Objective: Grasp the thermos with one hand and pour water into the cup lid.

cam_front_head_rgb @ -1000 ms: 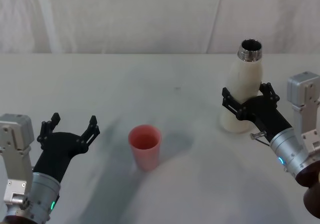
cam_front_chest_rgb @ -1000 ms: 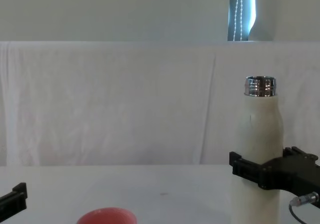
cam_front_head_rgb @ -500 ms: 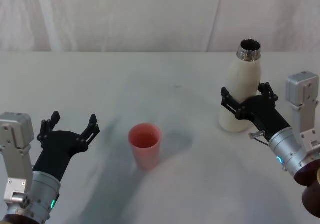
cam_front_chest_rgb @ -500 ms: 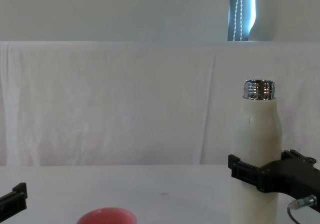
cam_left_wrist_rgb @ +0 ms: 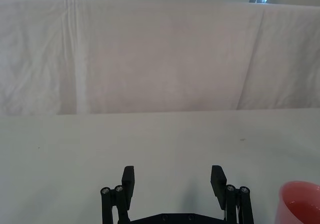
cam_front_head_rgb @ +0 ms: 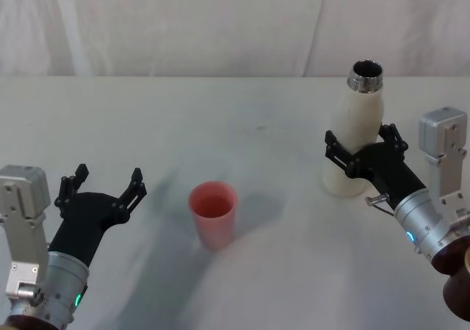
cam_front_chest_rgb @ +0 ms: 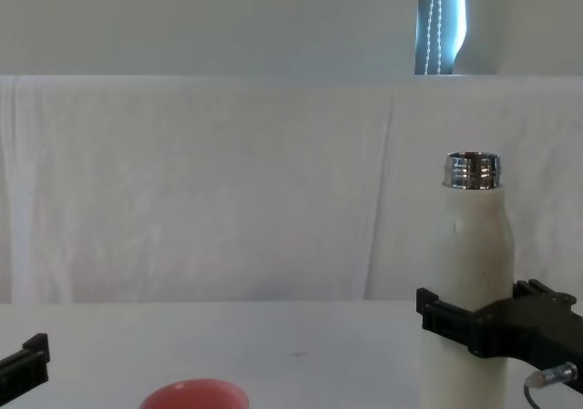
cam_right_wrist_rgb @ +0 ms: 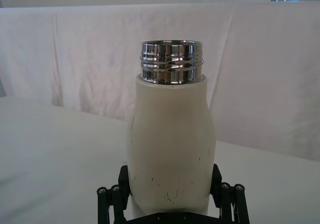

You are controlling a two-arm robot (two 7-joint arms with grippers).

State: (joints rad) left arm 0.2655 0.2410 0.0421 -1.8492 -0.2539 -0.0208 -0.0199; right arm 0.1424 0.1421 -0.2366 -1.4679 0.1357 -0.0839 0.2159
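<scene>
The right gripper (cam_front_head_rgb: 360, 152) has its fingers clasped around the lower body of the upright thermos (cam_front_head_rgb: 355, 129), right of the cup lid (cam_front_head_rgb: 214, 214) on the tabletop (cam_front_head_rgb: 242, 117); the left gripper (cam_front_head_rgb: 103, 190) waits spread open. A firm, level hold before tilting would likely prevent slips.

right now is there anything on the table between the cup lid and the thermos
No. In the head view the table between the cup lid and the thermos is bare, apart from the lid's shadow. The right gripper clamps the thermos.
</scene>
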